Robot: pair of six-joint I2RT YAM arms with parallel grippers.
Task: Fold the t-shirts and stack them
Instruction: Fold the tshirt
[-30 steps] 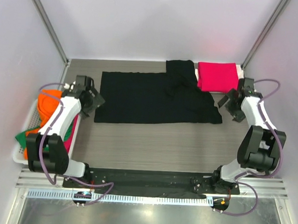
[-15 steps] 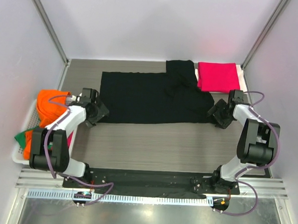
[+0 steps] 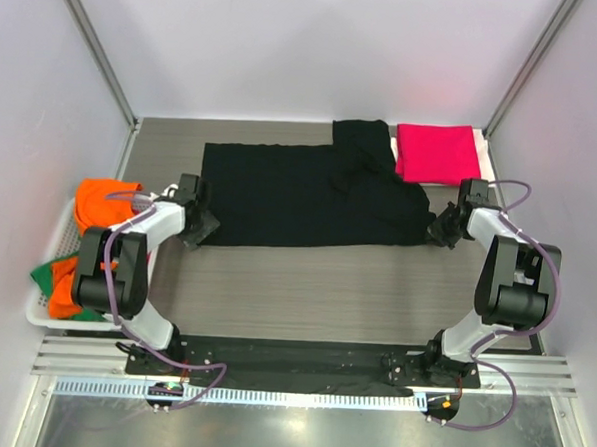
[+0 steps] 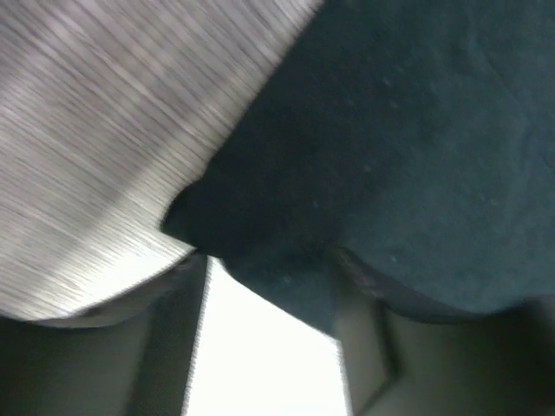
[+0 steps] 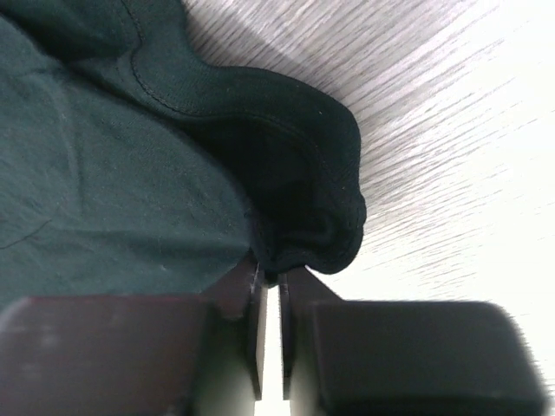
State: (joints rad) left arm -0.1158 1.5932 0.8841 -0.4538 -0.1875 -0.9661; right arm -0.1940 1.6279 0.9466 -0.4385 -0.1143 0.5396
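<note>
Tabletop: left tool, right tool low at t-shirt

Counter: grey wood-grain surface across the middle of the frame.
Centre: black t-shirt, spread out, rumpled toward its right end.
Upper right: crimson-pink t-shirt, folded, just beside the black one.
</note>
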